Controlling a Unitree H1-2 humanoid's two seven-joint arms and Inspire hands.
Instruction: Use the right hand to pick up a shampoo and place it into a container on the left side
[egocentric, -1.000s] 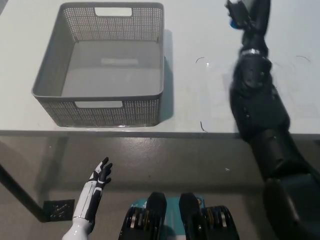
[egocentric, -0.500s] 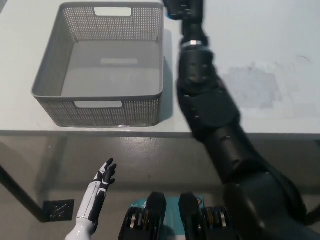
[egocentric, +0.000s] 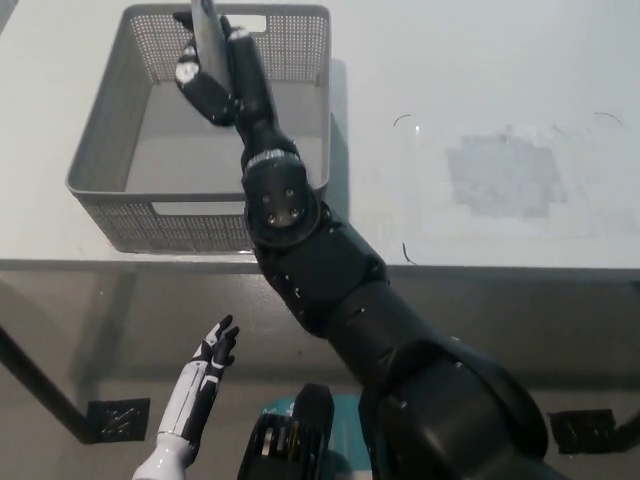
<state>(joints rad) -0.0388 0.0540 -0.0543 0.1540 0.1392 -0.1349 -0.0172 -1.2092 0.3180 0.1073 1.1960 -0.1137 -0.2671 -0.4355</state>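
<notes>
My black right hand hangs over the back half of the grey mesh basket at the table's left. It is shut on the shampoo, a slim grey bottle whose upper part sticks out above the fingers near the basket's far rim. The bottle's lower part is hidden inside the hand. The black forearm crosses the basket's near right corner and covers part of its floor. My white left hand rests open below the table's front edge at the lower left, holding nothing.
The white table stretches to the right of the basket, with a greyish patch on it. Its front edge runs across the picture, with dark floor below.
My right arm has swung from the table's far right to the left and now holds the shampoo over the basket. The left hand has barely moved.
</notes>
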